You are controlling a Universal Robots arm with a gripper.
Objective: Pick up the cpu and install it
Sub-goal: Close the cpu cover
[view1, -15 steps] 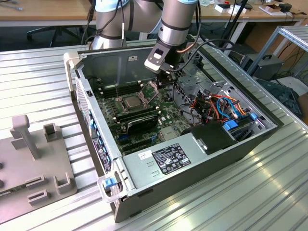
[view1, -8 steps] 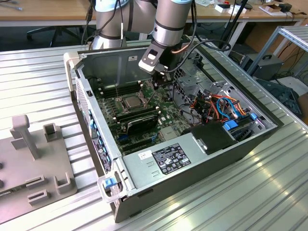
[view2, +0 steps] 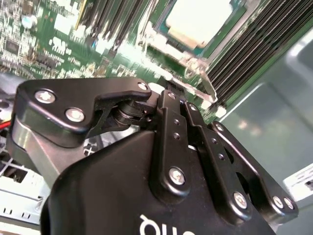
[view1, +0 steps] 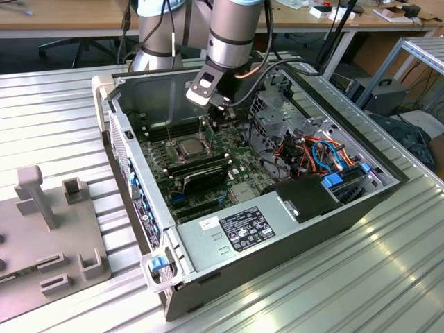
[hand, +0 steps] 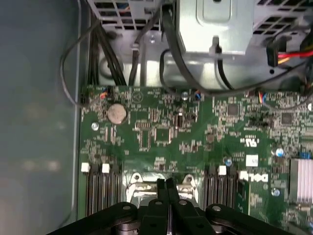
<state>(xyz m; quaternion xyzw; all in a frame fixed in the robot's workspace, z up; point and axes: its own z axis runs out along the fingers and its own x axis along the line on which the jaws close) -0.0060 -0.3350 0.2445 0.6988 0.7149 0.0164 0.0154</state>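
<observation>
End effector (hand: 167,183): fingers pressed together, gripping nothing, hanging just above the socket (hand: 188,180). CPU (view1: 191,146) lies in that motherboard (hand: 166,132) socket, inside the open computer case (view1: 277,274). Judgement: keep any contact vertical and light, sparing the socket.

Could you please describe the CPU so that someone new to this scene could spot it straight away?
In the exterior view, look inside the open computer case at the green motherboard. The cpu is the pale silver square in a metal frame, flanked by long dark memory slots.
</observation>
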